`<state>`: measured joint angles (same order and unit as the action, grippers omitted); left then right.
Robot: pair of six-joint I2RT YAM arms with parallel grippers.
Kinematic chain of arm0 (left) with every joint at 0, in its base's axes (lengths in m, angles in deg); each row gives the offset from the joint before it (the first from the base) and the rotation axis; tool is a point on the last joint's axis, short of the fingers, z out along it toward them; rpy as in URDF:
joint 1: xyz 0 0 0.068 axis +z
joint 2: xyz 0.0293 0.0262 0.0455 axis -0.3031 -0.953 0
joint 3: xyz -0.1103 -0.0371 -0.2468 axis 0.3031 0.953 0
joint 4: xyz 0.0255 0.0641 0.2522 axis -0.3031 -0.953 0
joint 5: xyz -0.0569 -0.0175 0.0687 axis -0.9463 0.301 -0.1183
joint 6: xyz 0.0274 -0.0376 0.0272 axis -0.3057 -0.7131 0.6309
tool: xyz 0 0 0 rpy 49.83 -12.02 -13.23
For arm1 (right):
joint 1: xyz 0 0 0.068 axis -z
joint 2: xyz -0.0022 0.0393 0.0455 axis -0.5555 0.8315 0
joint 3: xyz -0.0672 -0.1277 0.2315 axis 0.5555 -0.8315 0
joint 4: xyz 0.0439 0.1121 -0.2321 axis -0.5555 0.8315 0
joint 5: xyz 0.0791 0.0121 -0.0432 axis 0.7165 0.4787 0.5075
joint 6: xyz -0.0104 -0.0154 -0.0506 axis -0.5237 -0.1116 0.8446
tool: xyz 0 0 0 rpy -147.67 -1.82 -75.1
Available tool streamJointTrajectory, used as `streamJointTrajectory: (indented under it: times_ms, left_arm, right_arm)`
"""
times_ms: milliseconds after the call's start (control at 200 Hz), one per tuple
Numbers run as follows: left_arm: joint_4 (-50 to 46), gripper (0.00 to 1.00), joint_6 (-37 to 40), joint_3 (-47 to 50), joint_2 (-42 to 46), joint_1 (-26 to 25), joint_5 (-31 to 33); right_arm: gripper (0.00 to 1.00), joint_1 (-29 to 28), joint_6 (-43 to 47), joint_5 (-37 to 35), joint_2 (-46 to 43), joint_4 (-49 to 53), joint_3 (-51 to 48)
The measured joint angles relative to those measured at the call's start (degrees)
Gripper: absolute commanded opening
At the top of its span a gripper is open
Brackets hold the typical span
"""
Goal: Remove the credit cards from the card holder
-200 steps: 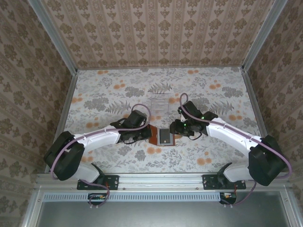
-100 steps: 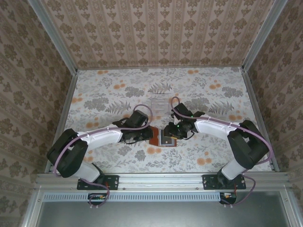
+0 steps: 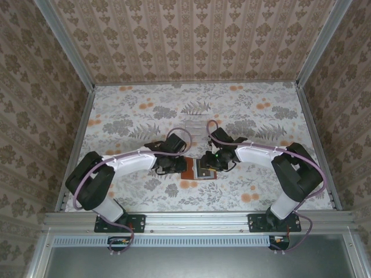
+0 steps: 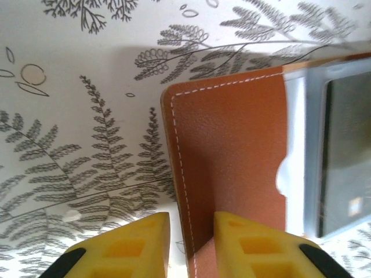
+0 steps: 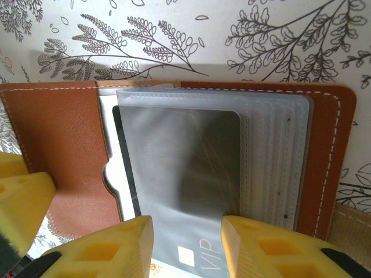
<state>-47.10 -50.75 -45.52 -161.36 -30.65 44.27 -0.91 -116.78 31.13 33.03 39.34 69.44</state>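
Left gripper (image 4: 191, 225) jaws a narrow gap apart, straddling the stitched outer edge of the card holder (image 4: 232, 150). One pad sits over the leather, the other over the table (image 4: 87, 69), with bare table visible between that pad and the edge, so nothing is clamped. Right gripper (image 5: 186, 231) jaws moderately apart, low over the open card holder's clear sleeves (image 5: 272, 162). The grey card (image 5: 179, 168), marked VIP, sticks partly out of a sleeve and runs between and under both pads. It is wider than the gap, and I cannot tell whether the pads touch it. In the top view the card holder (image 3: 189, 168) lies open and flat at table centre, between the two grippers, left gripper (image 3: 174, 164) at its left edge, right gripper (image 3: 207, 162) over its right half.
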Motion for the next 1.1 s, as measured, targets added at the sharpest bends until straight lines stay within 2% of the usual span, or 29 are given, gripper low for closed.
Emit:
streamJointTrajectory:
  times_ms: [345, 650, 905, 1100]
  left_arm:
    - [-13.3, 0.32, 3.5, -11.5, -10.2, -4.3, 8.3]
    - [-19.8, 0.32, 5.0, -14.4, -11.8, -5.7, 13.7]
    - [-20.0, 0.31, 5.9, -17.1, -8.3, -5.6, 13.2]
    - [-13.5, 0.28, 5.3, -17.0, -3.8, -4.3, 7.5]
  right_arm:
    - [0.39, 0.0, -0.4, 0.0, -1.1, -1.8, -1.5]
    - [0.39, 0.0, -0.4, -0.2, -2.9, -1.1, -2.1]
    - [0.4, 0.0, 0.1, -2.1, -6.0, 3.3, -1.6]
    - [0.4, 0.5, 1.1, -3.2, -6.6, 5.3, -0.9]
